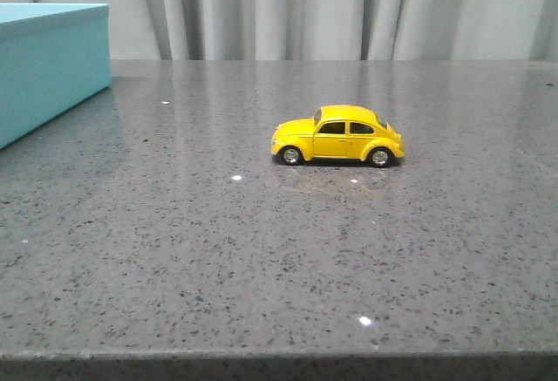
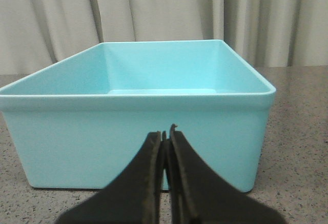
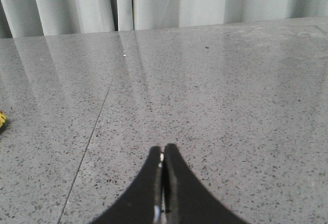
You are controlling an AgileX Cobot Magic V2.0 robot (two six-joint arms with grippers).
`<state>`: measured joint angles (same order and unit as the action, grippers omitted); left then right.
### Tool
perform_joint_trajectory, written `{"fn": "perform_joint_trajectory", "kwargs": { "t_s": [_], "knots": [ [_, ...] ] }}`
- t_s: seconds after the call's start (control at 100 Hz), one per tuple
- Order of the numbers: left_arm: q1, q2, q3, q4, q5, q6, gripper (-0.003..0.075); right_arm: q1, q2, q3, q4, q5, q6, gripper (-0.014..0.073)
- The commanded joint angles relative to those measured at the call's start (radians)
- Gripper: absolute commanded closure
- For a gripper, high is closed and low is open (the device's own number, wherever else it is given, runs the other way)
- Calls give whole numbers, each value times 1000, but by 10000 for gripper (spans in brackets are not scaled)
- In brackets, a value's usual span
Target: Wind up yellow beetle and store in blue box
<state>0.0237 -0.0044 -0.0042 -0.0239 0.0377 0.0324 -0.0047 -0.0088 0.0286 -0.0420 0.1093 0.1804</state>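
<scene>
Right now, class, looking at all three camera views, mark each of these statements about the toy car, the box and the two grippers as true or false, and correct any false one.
1. The yellow beetle stands on its four wheels on the table. True.
2. The yellow beetle lies inside the blue box. False: the box is empty, and the car stands on the table to its right.
3. The left gripper is shut and holds nothing. True.
4. The right gripper grips the car. False: it is shut on nothing, above bare table.
5. The blue box has a lid on. False: it is open-topped.
</scene>
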Motion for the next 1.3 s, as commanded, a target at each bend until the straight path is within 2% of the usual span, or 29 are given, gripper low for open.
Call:
{"fn": "perform_joint_trajectory", "kwargs": {
  "t_s": [0.0, 0.68, 0.95, 1.29],
  "knots": [
    [-8, -32, 44, -8, -82, -9, 741, -5, -22, -20, -11, -72, -11, 661],
    [-8, -32, 44, -8, -108, -9, 741, -5, -22, -20, -11, -78, -11, 661],
    [-8, -30, 38, -8, -129, -9, 741, -5, -22, -21, -11, -132, -10, 661],
    [-8, -21, -36, -43, -57, -9, 741, -5, 11, -95, 42, -8, 7, 660]
  ]
}}
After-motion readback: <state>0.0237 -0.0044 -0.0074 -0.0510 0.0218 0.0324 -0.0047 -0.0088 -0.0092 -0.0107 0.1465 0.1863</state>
